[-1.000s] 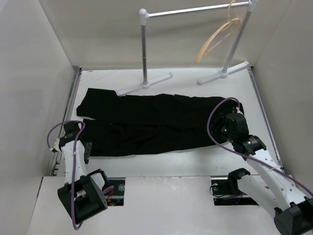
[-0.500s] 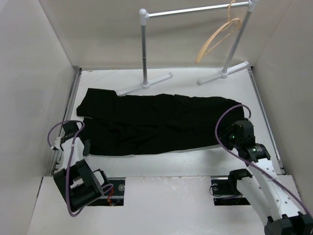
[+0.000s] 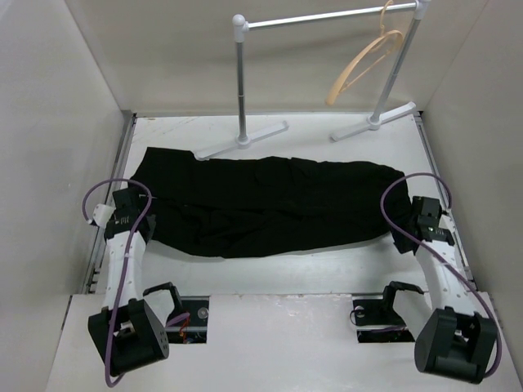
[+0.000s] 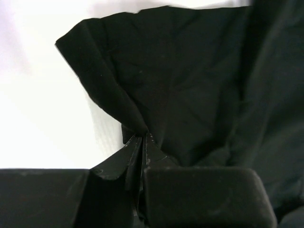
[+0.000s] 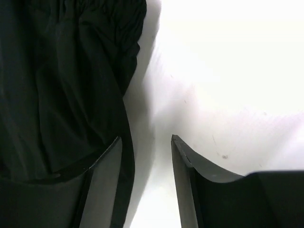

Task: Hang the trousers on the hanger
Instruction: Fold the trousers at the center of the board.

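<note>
The black trousers (image 3: 261, 208) lie flat across the table, lengthwise from left to right. My left gripper (image 3: 145, 216) is at their left end. In the left wrist view it (image 4: 143, 137) is shut on a pinched fold of the trousers (image 4: 190, 85). My right gripper (image 3: 403, 235) is at the trousers' right end. In the right wrist view it (image 5: 146, 137) is open, its left finger over the edge of the trousers (image 5: 61, 85) and its right finger over bare table. The tan hanger (image 3: 364, 65) hangs on the rack at the far right.
A white tubular rack (image 3: 241, 82) stands at the back, its two feet on the table just behind the trousers. Grey walls close in the left, right and back. The white table (image 3: 327, 269) shows bare in front of the trousers.
My left gripper moved away from the table's near edge onto the trousers' left end and closed on it. My right gripper swung right to the right end. The trousers' near edge bunched inward.
</note>
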`<state>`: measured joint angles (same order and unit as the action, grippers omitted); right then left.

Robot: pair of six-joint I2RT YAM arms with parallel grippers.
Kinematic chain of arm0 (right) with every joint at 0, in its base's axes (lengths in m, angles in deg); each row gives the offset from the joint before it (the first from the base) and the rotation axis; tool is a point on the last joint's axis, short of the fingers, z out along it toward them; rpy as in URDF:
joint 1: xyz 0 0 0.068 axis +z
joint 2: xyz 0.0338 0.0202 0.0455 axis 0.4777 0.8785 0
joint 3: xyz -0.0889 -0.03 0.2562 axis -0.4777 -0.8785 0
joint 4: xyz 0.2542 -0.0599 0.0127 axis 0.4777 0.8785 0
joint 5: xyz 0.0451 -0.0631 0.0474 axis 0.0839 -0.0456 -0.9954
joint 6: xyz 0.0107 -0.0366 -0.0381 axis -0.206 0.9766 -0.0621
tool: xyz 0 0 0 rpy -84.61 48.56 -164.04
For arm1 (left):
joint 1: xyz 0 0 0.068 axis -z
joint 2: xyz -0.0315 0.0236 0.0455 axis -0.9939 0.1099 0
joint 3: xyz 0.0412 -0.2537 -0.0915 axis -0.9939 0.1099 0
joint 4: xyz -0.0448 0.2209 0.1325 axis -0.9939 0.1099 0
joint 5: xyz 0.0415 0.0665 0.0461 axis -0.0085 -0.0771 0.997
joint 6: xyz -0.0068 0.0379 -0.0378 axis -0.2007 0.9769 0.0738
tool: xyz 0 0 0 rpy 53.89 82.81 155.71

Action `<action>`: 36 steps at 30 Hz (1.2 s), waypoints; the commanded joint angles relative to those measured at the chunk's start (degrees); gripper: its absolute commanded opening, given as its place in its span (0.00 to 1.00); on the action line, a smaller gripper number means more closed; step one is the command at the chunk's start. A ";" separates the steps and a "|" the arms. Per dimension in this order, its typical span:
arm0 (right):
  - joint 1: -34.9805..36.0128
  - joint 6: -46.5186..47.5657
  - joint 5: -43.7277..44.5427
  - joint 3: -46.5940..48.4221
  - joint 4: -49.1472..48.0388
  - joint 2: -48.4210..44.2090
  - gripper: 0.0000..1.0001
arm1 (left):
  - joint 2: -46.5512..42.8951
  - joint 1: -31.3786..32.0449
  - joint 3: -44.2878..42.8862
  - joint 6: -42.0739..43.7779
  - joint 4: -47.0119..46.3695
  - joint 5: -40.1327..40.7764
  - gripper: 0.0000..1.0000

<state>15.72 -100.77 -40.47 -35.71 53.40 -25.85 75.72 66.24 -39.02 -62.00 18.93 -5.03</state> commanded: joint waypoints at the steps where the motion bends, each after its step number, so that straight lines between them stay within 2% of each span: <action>1: -0.67 0.71 0.72 3.26 -8.19 4.83 0.52 | -0.24 1.67 -3.50 -0.83 0.29 1.92 0.01; 8: -0.06 1.41 -0.07 4.93 -17.42 15.99 0.44 | -0.33 3.70 -1.13 -0.74 -0.23 1.57 0.01; 13: -0.06 0.00 -0.16 3.79 -20.16 20.49 0.13 | -1.03 2.82 -0.77 -0.39 0.64 1.92 0.00; 16: -0.06 -0.08 0.01 3.18 -15.18 15.33 0.06 | -3.31 1.68 -3.66 -0.13 4.49 2.62 0.00; 21: -0.15 2.81 -0.34 3.96 -1.64 0.92 0.04 | -8.24 0.27 -11.57 3.90 13.99 7.97 0.00; 24: 0.12 3.43 0.28 6.60 1.11 -1.57 0.04 | -7.02 0.62 -16.76 5.85 14.36 12.55 0.00; 32: 1.52 5.45 5.46 18.63 -1.17 4.57 0.05 | 9.66 1.41 -31.52 8.84 6.01 13.79 0.00; 36: 1.70 6.07 5.20 26.01 -3.90 12.47 0.06 | 19.85 2.73 -38.02 9.10 3.90 13.61 0.00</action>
<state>17.27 -96.25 -38.92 -15.80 53.75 -17.26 91.06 68.49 -72.05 -54.37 26.29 5.55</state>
